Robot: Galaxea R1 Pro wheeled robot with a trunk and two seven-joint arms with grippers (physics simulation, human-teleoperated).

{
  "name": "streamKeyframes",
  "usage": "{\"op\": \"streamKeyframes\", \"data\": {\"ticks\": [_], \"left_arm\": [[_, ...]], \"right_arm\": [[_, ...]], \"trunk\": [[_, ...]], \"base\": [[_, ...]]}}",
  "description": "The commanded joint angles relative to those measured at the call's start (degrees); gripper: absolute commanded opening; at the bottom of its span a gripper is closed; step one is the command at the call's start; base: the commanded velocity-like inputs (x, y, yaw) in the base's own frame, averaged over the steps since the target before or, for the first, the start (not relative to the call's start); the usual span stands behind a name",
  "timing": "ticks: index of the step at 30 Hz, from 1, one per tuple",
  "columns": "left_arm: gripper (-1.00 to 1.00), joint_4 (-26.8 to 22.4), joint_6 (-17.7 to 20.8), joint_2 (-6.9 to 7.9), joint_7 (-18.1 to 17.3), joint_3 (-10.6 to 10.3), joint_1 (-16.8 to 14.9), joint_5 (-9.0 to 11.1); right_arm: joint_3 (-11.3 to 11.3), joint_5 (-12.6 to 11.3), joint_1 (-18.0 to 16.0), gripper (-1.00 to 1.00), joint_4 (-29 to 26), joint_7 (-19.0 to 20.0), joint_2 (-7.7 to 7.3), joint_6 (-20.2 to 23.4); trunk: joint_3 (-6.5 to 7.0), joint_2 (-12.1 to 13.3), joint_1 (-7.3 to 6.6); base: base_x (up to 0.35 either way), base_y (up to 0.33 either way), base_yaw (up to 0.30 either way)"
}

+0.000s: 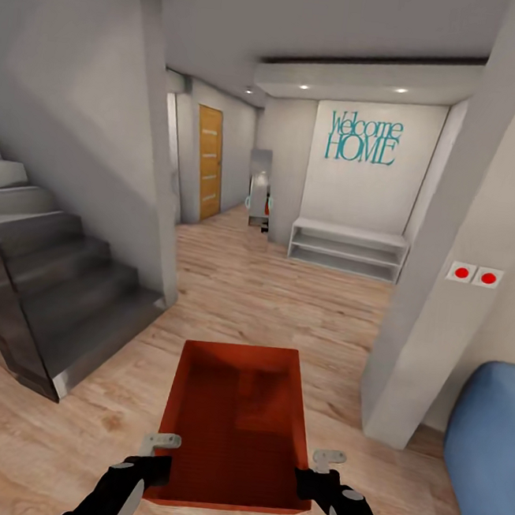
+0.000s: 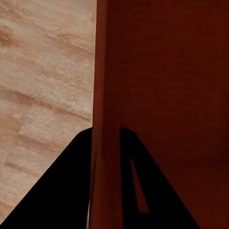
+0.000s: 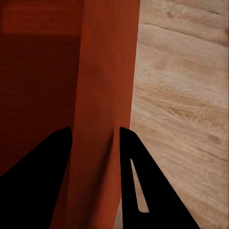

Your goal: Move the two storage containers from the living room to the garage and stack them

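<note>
- The carrying step is in hand; one red-orange rectangular plastic bin (image 1: 234, 421) is held up in the lower middle of the head view, above the light wood plank floor (image 1: 284, 308); no second bin is in sight.
- The left gripper (image 1: 153, 462) has its jaws clamped on the bin's left wall; in the left wrist view that red wall (image 2: 107, 143) sits between the two black fingers (image 2: 71, 191).
- The right gripper (image 1: 315, 479) has its jaws clamped on the right wall (image 3: 98, 143) the same way.
- A blue sofa (image 1: 486, 456) shows at the lower right edge; grey stairs (image 1: 56, 284) at the left.
- An orange-brown wooden door (image 1: 208, 161) stands far off in the upper left; I think it leads to the garage.
- Next, I judge, the robot must roll down the hall toward that door, keeping both grips tight and the bin level, and steer between the stairs and the grey pillar (image 1: 434, 308).
</note>
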Motion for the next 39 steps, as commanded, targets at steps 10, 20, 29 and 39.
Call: {"op": "streamKeyframes", "data": {"ticks": [10, 20, 29, 39], "left_arm": [[-1.0, 0.1, 0.4, 0.62, 0.7, -0.1, 0.0, -0.6], [-1.0, 0.1, 0.4, 0.62, 0.7, -0.1, 0.0, -0.6], [-1.0, 0.1, 0.4, 0.62, 0.7, -0.1, 0.0, -0.6], [-1.0, 0.0, 0.4, 0.62, 0.7, -0.1, 0.0, -0.6]], "right_arm": [[0.5, -1.1, -0.1, -1.0, -0.3, 1.0, -0.06, -1.0], [0.5, -1.2, -0.1, -1.0, -0.3, 1.0, -0.06, -1.0], [0.5, -1.2, -0.1, -1.0, -0.3, 0.9, -0.06, -1.0], [0.5, -1.1, -0.1, -1.0, -0.3, 0.9, -0.06, -1.0]], "trunk": [[-0.09, -0.1, 0.05], [-0.09, -0.1, 0.05], [-0.09, -0.1, 0.05], [-0.09, -0.1, 0.05]], "base": [[0.329, 0.0, 0.0], [0.329, 0.0, 0.0], [0.329, 0.0, 0.0], [0.329, 0.0, 0.0]]}}
